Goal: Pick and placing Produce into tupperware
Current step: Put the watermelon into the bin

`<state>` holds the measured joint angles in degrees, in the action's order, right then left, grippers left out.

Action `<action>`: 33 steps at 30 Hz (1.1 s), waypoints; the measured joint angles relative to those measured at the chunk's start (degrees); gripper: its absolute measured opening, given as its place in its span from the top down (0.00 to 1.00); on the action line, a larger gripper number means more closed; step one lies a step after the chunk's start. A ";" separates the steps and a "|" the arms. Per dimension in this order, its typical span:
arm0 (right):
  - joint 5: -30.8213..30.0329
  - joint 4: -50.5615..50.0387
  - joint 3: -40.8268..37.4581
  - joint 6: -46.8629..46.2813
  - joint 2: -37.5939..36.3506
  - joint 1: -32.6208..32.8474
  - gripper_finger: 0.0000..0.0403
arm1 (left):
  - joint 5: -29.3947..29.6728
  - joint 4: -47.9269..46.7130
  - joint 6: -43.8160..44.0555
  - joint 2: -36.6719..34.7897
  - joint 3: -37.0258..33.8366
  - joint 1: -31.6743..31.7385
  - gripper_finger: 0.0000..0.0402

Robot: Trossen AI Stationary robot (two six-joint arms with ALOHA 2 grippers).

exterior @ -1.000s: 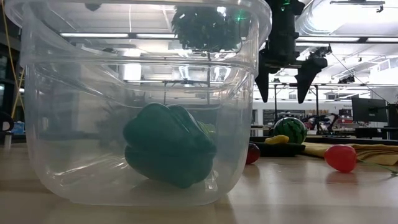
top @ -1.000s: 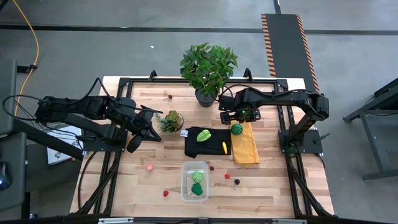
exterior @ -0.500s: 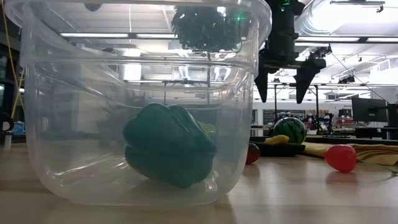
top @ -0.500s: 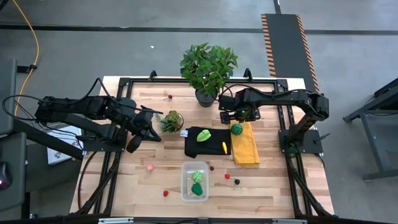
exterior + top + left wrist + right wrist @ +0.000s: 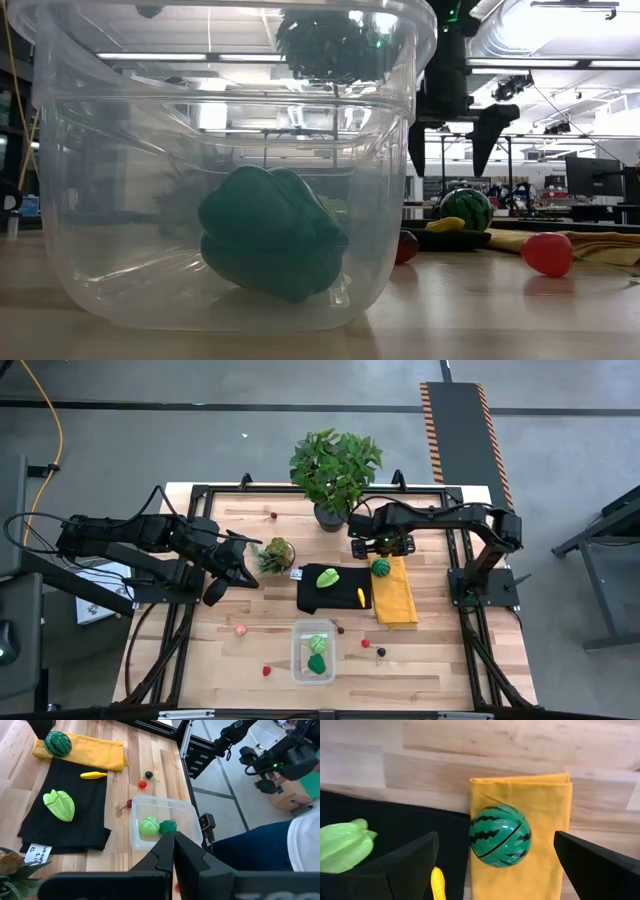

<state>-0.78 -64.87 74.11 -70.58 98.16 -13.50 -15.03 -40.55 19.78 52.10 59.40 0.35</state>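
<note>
My right gripper [image 5: 378, 550] [image 5: 495, 836] hangs open, pointing down, above the striped green watermelon [image 5: 500, 835] [image 5: 465, 208], which rests on the folded yellow cloth [image 5: 540, 805]; its fingers stand apart on either side, above it. The clear tupperware [image 5: 298, 656] [image 5: 60, 200] near the front edge holds a dark green pepper [image 5: 270, 245] and a lime-green piece [image 5: 148, 826]. A lime-green leafy piece [image 5: 329, 577] and a yellow piece [image 5: 360, 597] lie on the black cloth [image 5: 315, 596]. My left gripper [image 5: 173, 840] waits shut above the table's left side.
Small red, pink and dark pieces lie loose on the wood around the tupperware [image 5: 240, 628] [image 5: 267, 671] [image 5: 366, 643] [image 5: 380, 652]. A large potted plant [image 5: 334, 468] stands at the far edge and a small succulent [image 5: 275, 553] left of the black cloth. A person stands beyond the table's front.
My right gripper has sunk a little toward the watermelon, still open and pointing down. Nothing else has moved.
</note>
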 joint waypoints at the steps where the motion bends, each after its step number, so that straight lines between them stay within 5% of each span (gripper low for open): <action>1: 0.61 0.04 0.00 -0.05 0.65 0.00 0.04 | 0.00 -0.02 0.09 0.01 0.00 0.00 1.00; 21: 2.78 -1.87 0.00 2.49 3.64 -0.08 0.04 | 0.00 -0.42 -0.01 0.00 0.00 0.01 1.00; 33: 1.82 -1.47 -0.02 3.85 -3.33 -3.38 0.04 | 0.02 -0.42 -0.01 0.00 0.00 -0.01 1.00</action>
<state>1.04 -66.34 74.09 -66.74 94.83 -16.87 -15.00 -40.97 19.77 52.10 59.40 0.34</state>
